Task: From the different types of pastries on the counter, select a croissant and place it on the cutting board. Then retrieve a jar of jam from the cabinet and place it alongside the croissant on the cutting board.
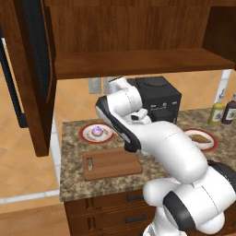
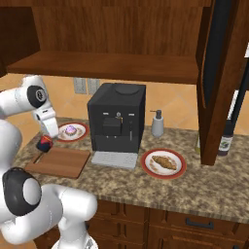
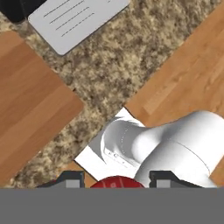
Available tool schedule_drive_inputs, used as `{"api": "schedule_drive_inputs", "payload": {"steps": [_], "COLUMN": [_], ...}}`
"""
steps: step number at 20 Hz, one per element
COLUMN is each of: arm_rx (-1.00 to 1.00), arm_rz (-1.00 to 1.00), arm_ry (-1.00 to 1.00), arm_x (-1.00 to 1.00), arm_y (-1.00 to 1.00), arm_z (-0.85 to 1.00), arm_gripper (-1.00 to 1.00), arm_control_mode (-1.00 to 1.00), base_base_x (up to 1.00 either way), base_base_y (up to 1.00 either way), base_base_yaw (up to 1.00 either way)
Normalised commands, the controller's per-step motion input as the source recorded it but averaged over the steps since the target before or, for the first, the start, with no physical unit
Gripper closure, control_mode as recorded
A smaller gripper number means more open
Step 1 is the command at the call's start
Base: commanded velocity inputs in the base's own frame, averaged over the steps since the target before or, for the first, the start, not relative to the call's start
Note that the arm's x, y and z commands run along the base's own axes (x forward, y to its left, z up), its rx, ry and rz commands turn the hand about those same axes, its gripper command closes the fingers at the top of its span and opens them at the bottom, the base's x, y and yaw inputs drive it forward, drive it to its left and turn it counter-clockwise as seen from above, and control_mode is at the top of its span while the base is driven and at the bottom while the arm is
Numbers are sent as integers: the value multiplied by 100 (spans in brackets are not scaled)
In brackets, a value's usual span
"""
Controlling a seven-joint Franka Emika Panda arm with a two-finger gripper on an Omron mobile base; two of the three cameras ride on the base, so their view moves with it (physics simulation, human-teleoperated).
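My two-finger gripper [image 2: 46,141] is pinched on the small squat jar of jam with the red lid and dark red body [image 2: 45,142], holding it high in the air by the near right corner of the flat rectangular mid-brown wooden cutting board [image 2: 61,163]. In my hand view the round red lid [image 3: 117,182] sits between the dark fingertips [image 3: 70,179] at 6 o'clock, with smooth straight-grained board at 9 o'clock and rough speckled brown-grey granite counter [image 3: 127,57] across the middle.

From the left base view the board [image 1: 112,162] shows its slot-shaped handle hole at the left short end. Beyond it, at about 11 o'clock, a round red-rimmed plate [image 1: 87,133] carries the cupcake with purple frosting [image 1: 97,132].

The small elongated tan-brown flaky croissant [image 2: 164,162] lies on a second red-rimmed plate [image 2: 148,165], at 3 o'clock from the boxy matte black coffee machine [image 2: 116,116], well apart from the board. The dark reddish-brown wooden cabinet [image 2: 112,65] hangs overhead, door [image 2: 219,82] open.
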Motion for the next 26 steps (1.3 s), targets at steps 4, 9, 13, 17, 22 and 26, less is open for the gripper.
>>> {"api": "schedule_drive_inputs", "payload": {"steps": [4,9,13,17,22,26], "arm_rx": [5,0,0,1,6,-2], "arm_rz": [4,5,4,1,2,10], "arm_ry": [14,2,2,-21,-14,-31], "arm_x": [79,-52,-48,62,22,46], "arm_y": [-8,68,40,-7,22,-12], "arm_z": [-15,-39,-62,-16,-17,-30], "arm_gripper": [100,100,100,100,100,100], "arm_control_mode": [-100,-100,-100,-100,-100,-100], "base_base_x": [0,0,0,0,0,0], "base_base_y": [0,0,0,0,0,0], "base_base_yaw": [0,0,0,0,0,0]}}
